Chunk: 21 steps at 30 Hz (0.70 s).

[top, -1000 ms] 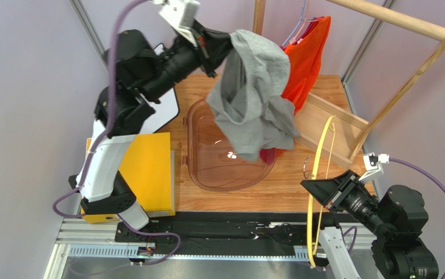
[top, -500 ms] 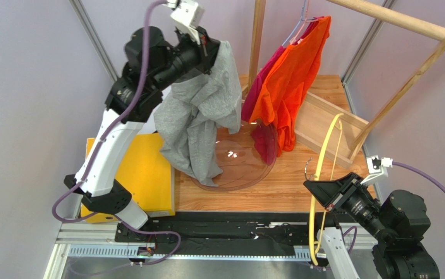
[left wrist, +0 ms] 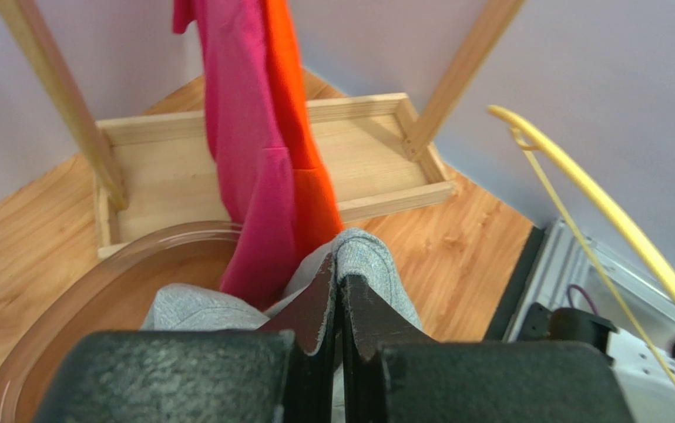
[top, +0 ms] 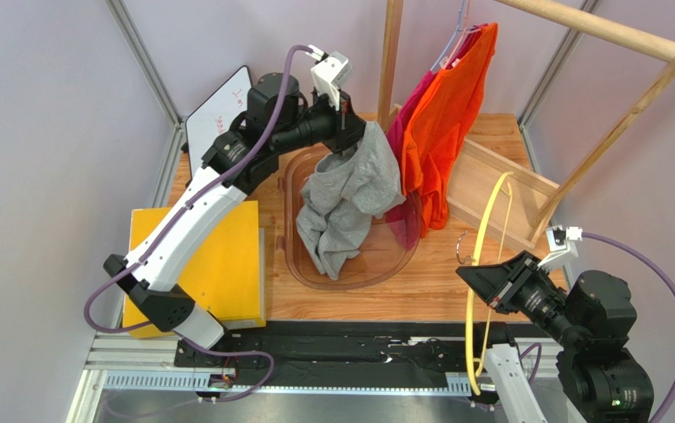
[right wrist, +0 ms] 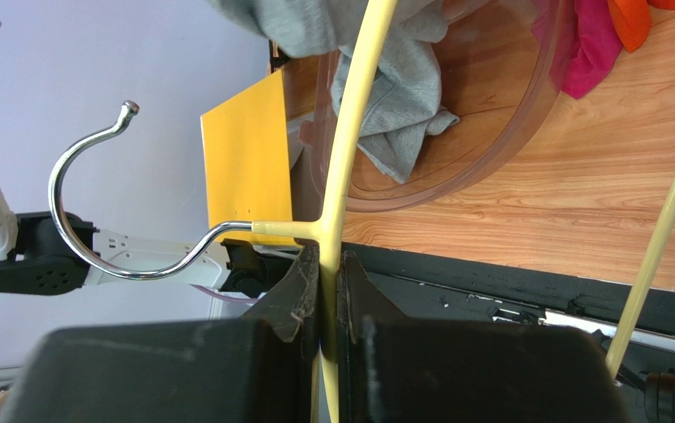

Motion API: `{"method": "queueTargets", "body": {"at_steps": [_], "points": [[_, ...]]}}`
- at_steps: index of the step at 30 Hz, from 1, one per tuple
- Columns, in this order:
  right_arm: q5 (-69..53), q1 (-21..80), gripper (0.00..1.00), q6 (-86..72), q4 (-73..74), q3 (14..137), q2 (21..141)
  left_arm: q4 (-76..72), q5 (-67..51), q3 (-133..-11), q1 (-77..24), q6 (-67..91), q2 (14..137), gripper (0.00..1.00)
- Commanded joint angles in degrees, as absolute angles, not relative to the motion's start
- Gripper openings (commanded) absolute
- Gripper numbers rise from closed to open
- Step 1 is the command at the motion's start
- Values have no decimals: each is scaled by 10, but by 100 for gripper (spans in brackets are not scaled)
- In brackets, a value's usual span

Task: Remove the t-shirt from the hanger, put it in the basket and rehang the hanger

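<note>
My left gripper (top: 358,132) is shut on the grey t-shirt (top: 342,207), which hangs from it down into the clear brown tub (top: 292,189). In the left wrist view the grey cloth (left wrist: 372,260) bulges over the closed fingertips of my left gripper (left wrist: 339,269). My right gripper (top: 482,284) is shut on the bare yellow hanger (top: 484,238) at the front right, off the rack. In the right wrist view the hanger's yellow stem (right wrist: 336,176) runs between the jaws of my right gripper (right wrist: 327,260), and its metal hook (right wrist: 85,238) points left.
An orange shirt (top: 442,115) and a pink shirt (top: 402,132) hang on the wooden rack (top: 614,132) at the back right, touching the tub's far side. The rack's wooden base tray (top: 491,189) lies right of the tub. A yellow box (top: 226,256) sits left of the tub.
My left arm has swung from high at the back down over the tub, lowering the grey t-shirt into it. The right gripper with the hanger has barely moved.
</note>
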<state>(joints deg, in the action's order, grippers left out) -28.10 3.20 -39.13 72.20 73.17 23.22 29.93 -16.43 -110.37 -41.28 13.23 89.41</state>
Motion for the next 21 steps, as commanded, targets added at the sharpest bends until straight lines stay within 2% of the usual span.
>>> {"method": "queueTargets", "body": {"at_steps": [1,5,6,10,14,18,21], "points": [[-294,33,0,-382,657,726,243,229,-220,-1074,-424,133,806,0],[-289,33,0,-388,654,711,236,180,-186,-955,-425,149,738,0],[-290,33,0,-392,652,709,235,175,-139,-895,-423,161,723,0],[-291,33,0,-398,652,714,232,175,-40,-786,-410,195,684,0],[-293,33,0,-397,656,729,236,201,-13,-763,-382,221,726,0],[-296,33,0,-398,651,729,237,257,-8,-823,-373,223,807,0],[-308,33,0,-403,641,722,242,265,-13,-823,-373,232,838,0]]}}
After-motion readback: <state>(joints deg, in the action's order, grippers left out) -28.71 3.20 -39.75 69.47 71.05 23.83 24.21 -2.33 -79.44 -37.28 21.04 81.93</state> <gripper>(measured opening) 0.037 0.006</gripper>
